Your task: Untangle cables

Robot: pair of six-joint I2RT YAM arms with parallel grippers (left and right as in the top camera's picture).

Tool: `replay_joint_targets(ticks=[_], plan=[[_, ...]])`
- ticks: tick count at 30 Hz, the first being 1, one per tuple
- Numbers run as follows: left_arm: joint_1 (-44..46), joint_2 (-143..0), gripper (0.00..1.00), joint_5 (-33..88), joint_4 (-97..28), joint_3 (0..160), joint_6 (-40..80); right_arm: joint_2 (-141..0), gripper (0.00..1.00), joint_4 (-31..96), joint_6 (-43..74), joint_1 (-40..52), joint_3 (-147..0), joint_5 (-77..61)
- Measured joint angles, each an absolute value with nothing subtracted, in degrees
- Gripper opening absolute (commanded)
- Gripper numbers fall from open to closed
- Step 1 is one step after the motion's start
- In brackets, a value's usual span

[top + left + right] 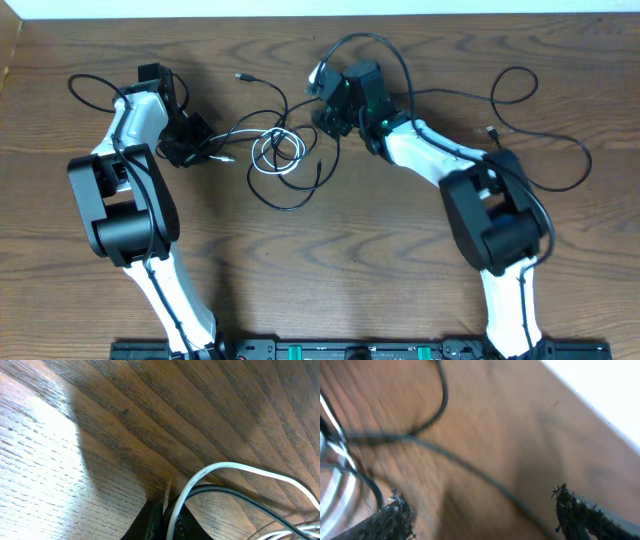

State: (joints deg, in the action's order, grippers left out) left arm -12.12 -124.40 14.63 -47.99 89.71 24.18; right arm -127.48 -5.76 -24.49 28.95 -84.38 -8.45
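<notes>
Jaws of the left gripper [167, 521] clamp the thin white cord [235, 467]; at three o'clock, past tangled thin black cords [225, 491], the right gripper [480, 510] gapes wide, empty.

One table [400, 270], two grippers, left gripper [195, 142] and right gripper [330, 116], one white cable [268, 150], and black cables [290, 204] too tangled to count.

The right wrist view was blurred, so the black cables [444, 395] were mere smears. In the left wrist view, the bottom edge cut off the left gripper [167, 519] at 6 o'clock, and the white cable [235, 465] ran off-frame at 4 o'clock.
</notes>
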Motion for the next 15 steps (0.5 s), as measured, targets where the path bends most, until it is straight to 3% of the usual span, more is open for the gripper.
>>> replay_joint_targets(ticks=[6, 7, 8, 13, 15], plan=[[-12.12, -124.38, 0.12, 14.63, -47.94, 89.71, 24.18, -131.11, 0.95, 6.90, -23.27, 28.29, -92.05, -11.27], [-12.12, -124.40, 0.12, 14.63, -47.94, 89.71, 24.18, -131.13, 0.82, 9.54, -23.09, 28.29, -95.72, -11.42], [-12.12, -124.40, 0.12, 14.63, -47.94, 89.71, 24.18, -131.13, 0.77, 13.52, -23.14, 28.29, -100.66, -11.60], [-12.12, -124.40, 0.13, 14.63, -47.83, 89.71, 24.18, -130.96, 0.81, 26.13, -18.65, 28.18, -118.74, -12.38], [-12.12, -124.38, 0.13, 14.63, -47.75, 89.71, 24.16, -130.76, 0.91, 30.61, -15.99, 27.92, -122.06, -13.17]])
